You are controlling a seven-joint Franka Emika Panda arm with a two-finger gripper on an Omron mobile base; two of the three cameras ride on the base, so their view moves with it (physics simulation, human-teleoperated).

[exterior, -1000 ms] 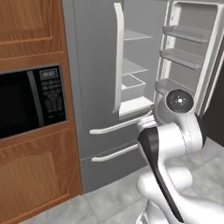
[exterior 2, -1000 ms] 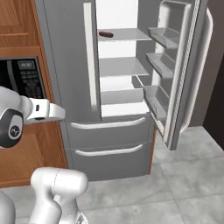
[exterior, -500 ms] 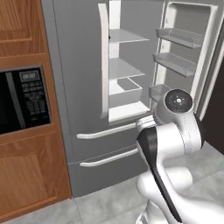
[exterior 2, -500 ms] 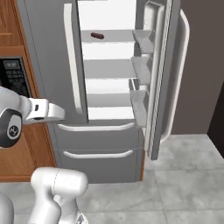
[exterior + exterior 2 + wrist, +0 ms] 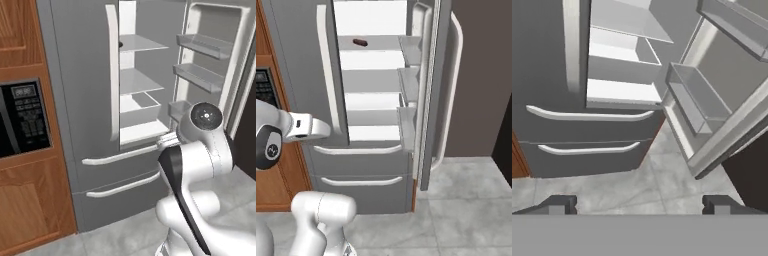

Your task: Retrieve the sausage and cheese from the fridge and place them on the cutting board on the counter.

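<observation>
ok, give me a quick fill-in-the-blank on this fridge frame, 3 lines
1. The fridge's right door stands ____.
2. The sausage lies on a ____ inside the fridge.
3. The gripper has its jaws ____, holding nothing.

Missing words: open; shelf; open

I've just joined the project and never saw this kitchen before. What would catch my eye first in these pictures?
The tall grey fridge with its right door swung wide open, baring white shelves. On the upper shelf lies a small dark sausage, alone. The robot's open claw faces the fridge's lower drawers, holding nothing, and a black microwave sits in the wooden cabinet left of the fridge.
</observation>
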